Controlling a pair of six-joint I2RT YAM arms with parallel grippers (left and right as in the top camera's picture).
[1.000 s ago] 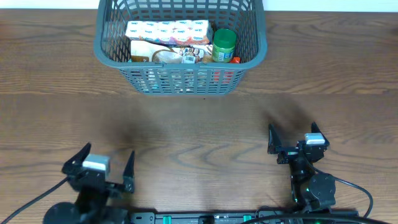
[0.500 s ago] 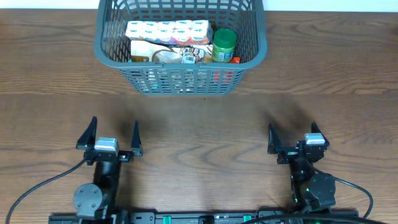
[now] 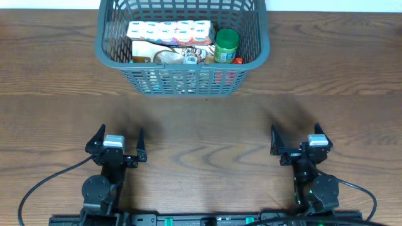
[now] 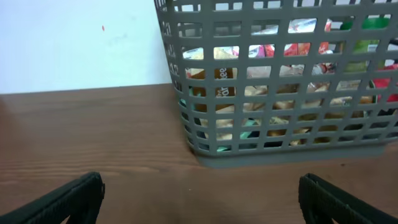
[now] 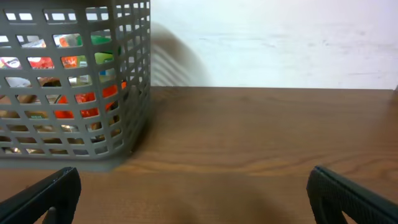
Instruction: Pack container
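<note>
The container (image 3: 110, 53) is a dark grey lattice basket at the table's far middle. It holds a multipack of small cartons (image 3: 169, 31), a brown packet (image 3: 154, 53) and a green-lidded jar (image 3: 227, 45). It also shows in the left wrist view (image 4: 186, 134) and in the right wrist view (image 5: 134, 93). My left gripper (image 3: 119, 139) is open and empty near the front left, well short of the basket. My right gripper (image 3: 295, 137) is open and empty near the front right. Both fingertip pairs frame bare wood in the wrist views (image 4: 199, 199) (image 5: 193, 199).
The wooden table (image 3: 201, 125) stretches between the grippers and the basket. A white wall (image 5: 280, 43) stands behind the table. Black cables trail from both arm bases at the front edge (image 3: 38, 191).
My left arm has swung from tilted at the far left to straight and further right, facing the basket. The right arm and the basket's contents have not moved.
</note>
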